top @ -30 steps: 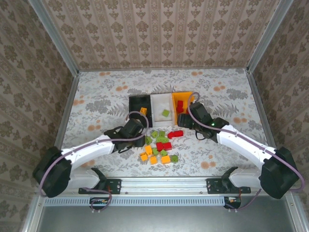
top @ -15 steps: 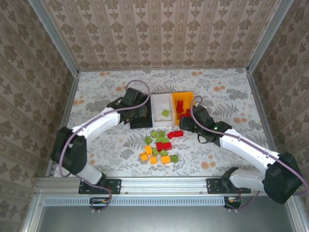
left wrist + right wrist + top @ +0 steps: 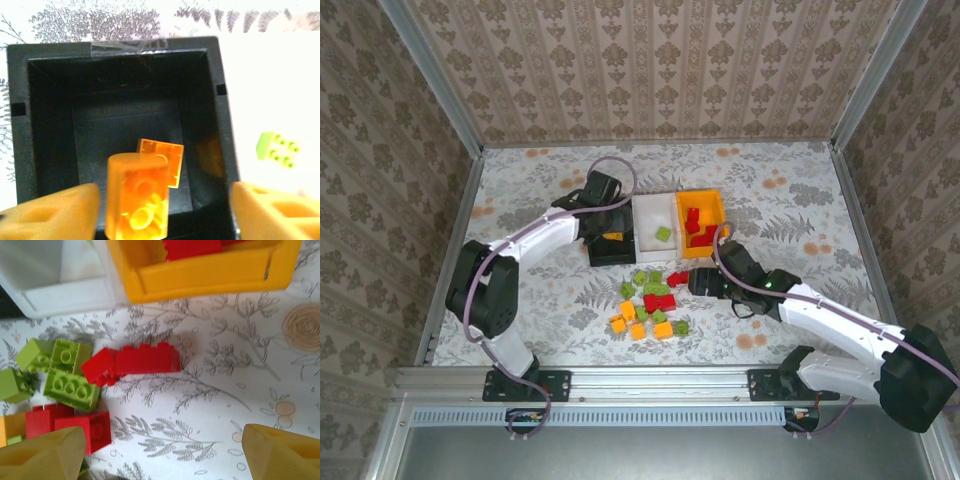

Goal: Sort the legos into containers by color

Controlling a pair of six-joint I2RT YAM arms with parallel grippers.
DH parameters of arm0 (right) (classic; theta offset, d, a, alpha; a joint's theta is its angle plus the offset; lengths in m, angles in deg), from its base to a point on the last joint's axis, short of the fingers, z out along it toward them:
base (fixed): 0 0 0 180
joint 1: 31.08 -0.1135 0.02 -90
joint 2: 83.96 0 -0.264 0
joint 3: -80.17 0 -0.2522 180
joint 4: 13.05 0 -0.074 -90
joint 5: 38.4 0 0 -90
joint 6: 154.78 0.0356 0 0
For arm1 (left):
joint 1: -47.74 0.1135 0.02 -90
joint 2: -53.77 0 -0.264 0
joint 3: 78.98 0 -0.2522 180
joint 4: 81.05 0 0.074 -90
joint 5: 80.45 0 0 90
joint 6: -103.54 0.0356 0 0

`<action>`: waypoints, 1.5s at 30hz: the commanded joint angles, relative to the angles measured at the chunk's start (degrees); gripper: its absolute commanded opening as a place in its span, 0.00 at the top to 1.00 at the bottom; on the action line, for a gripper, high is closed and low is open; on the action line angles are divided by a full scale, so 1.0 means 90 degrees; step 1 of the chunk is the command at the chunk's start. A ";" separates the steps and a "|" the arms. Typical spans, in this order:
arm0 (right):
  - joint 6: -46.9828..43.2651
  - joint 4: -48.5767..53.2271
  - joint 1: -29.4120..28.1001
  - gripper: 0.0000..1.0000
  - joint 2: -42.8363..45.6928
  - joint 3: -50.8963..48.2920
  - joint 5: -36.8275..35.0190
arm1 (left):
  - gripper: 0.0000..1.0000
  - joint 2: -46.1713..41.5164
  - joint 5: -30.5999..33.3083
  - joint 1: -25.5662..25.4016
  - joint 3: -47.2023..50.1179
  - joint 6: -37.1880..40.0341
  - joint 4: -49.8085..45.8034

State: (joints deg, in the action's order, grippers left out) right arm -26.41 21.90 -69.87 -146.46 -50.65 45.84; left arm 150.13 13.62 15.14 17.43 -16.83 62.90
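The left arm (image 3: pixel 535 235) and right arm (image 3: pixel 830 315) have white links, black joints and looping mauve cable (image 3: pixel 616 160); fingers (image 3: pixel 55 212) are yellow-orange wedges.

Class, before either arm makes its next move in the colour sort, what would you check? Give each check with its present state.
1. Left gripper open above black bin: ok.
2. Orange brick clear of both fingers: ok; landed or not: cannot tell.
3. Right gripper open and empty: ok.
4. Long red brick free of neighbours: not ok, a small red brick sits against its end.
5. White bin holds only a green brick: ok.
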 commanded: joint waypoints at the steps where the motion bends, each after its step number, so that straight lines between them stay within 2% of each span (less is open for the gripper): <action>1: 0.0168 0.0002 -0.0140 0.16 0.0067 -0.0090 0.0168 | 0.17 -0.0838 -0.0211 -0.0156 0.0081 -0.0014 0.0099; 4: 0.0190 -0.0144 -0.0291 0.15 -0.0077 -0.0047 0.0239 | 0.12 -0.1487 -0.0318 -0.0393 0.0409 -0.0076 0.0157; 5: 0.0180 -0.0205 -0.0358 0.15 -0.0152 -0.0022 0.0254 | 0.09 -0.1735 -0.0294 -0.0515 0.0567 -0.0104 0.0212; 6: 0.0171 -0.0263 -0.0444 0.15 -0.0242 0.0008 0.0260 | 0.01 -0.1971 -0.0255 -0.0640 0.0769 -0.0135 0.0252; 7: 0.0175 -0.0312 -0.0518 0.15 -0.0335 0.0033 0.0274 | 0.00 -0.2166 -0.0195 -0.0756 0.0942 -0.0168 0.0250; 12: 0.0039 -0.0577 -0.0954 0.13 -0.1027 0.0264 0.0418 | 0.00 -0.3160 0.0072 -0.1231 0.2077 -0.0542 0.0286; 20: 0.0018 -0.0841 -0.1429 0.09 -0.2114 0.0696 0.0105 | 0.00 -0.4515 0.0424 -0.1432 0.3455 -0.1141 0.0089; 29: 0.0247 -0.0352 -0.1412 0.18 -0.2708 0.0972 -0.0500 | 0.00 -0.5025 0.0555 -0.1394 0.3865 -0.1311 -0.0182; 34: 0.0635 -0.0065 -0.1359 0.26 -0.2367 0.0712 -0.1000 | 0.00 -0.5109 0.0567 -0.1386 0.3869 -0.1287 -0.0230; 36: 0.0590 -0.0222 -0.1349 0.25 -0.2186 0.0633 -0.0966 | 0.00 -0.5118 0.0554 -0.1375 0.3883 -0.1297 -0.0217; 40: 0.0387 -0.0312 -0.1338 0.18 -0.2387 0.0899 -0.0719 | 0.00 -0.5118 0.0561 -0.1356 0.3901 -0.1298 -0.0239; 45: 0.0331 -0.0498 -0.1340 0.19 -0.2923 0.1125 -0.0566 | 0.00 -0.5163 0.0553 -0.1317 0.3939 -0.1314 -0.0304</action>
State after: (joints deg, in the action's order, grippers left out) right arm -22.78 17.51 -82.13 -170.37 -42.52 40.24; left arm 104.73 17.56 2.81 52.08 -27.47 61.07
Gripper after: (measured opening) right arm 0.812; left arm 0.997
